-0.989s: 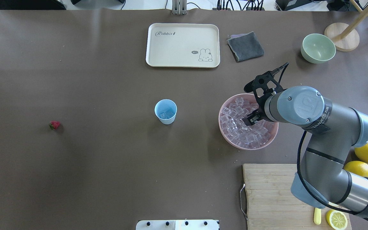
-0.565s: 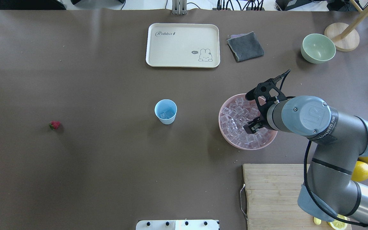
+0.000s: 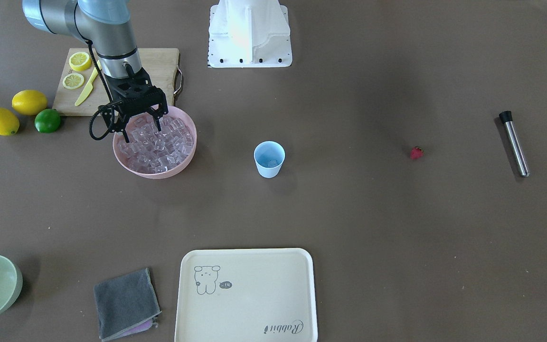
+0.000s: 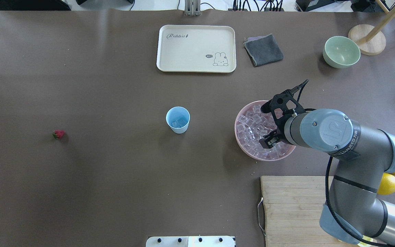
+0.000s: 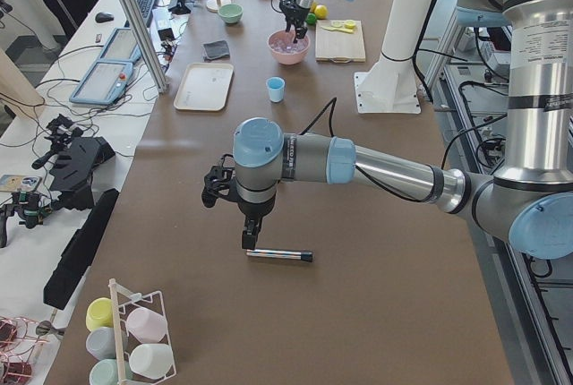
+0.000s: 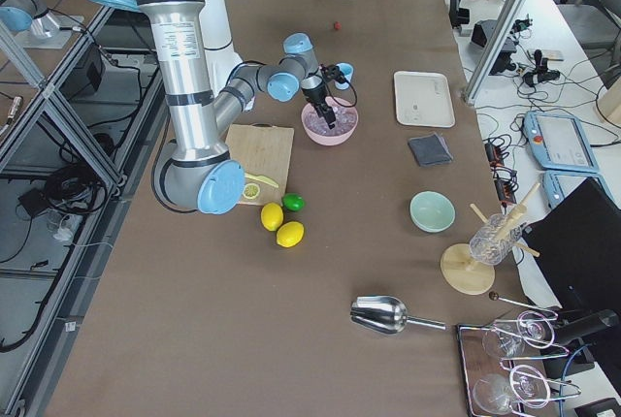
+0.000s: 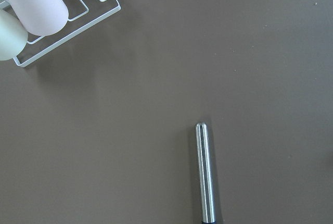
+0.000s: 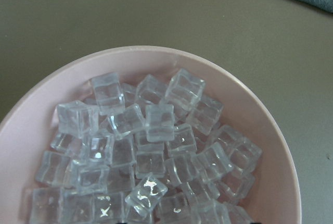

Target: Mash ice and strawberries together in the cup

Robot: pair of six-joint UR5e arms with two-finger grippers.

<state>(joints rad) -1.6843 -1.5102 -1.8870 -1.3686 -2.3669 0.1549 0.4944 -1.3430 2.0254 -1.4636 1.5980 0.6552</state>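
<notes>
The light blue cup [image 4: 178,120] stands mid-table with some ice at its bottom. The strawberry [image 4: 58,134] lies alone far to the left. More ice [image 8: 151,146] fills the pink bowl [image 4: 240,139]. My right gripper [image 3: 142,134] points down over this bowl, open, fingertips among the top cubes, and I see nothing between them. In the exterior left view my left gripper [image 5: 246,243] hangs over a steel muddler [image 7: 206,172] lying on the table. No fingers show in the left wrist view, so I cannot tell whether it is open or shut.
A cream tray [image 4: 196,48], grey cloth [image 4: 263,50] and pale green bowl [image 4: 341,51] sit along the far side. A wooden cutting board [image 3: 117,78] holds lemon halves and a yellow knife, with lemons [image 3: 29,101] and a lime [image 3: 47,120] beside it. A cup rack [image 7: 57,21] stands near the muddler.
My right arm has drawn back toward the robot's side of the pink bowl, carrying the gripper over the nearer cubes. The cup and strawberry have not moved.
</notes>
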